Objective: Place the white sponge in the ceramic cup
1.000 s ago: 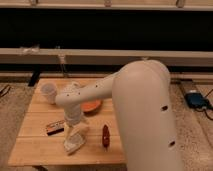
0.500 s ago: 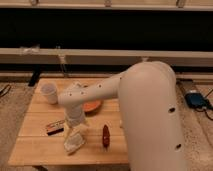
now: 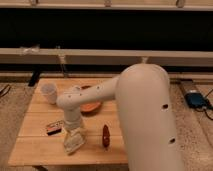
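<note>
arm (image 3: 145,115): white, bulky, fills the right foreground, reaching left over the bench to a bent joint and then turning down toward the front-left part of the top. bench (image 3: 35,150): low, pale wooden slats, standing on a speckled floor in front of a long dark wall unit. bowl (image 3: 93,106): orange, wide, near the middle of the bench, its left side hidden behind the arm. blue device (image 3: 196,100): on the floor to the right, well apart from the bench. cup (image 3: 49,93): whitish, upright, at the back-left of the bench, well apart from the sponge. claw (image 3: 74,134): pointing down at the end of the arm, jaws spread wide, set directly over the sponge; whether it touches or grips it cannot be told. sponge (image 3: 71,145): off-white block lying on the bench near the front edge, just under the claw, not in the cup. dark block (image 3: 54,128): flat, with an orange label, lying just left of the claw and sponge. red object (image 3: 105,136): slim, lying lengthwise on the bench to the right of the sponge, in front of the bowl.
</note>
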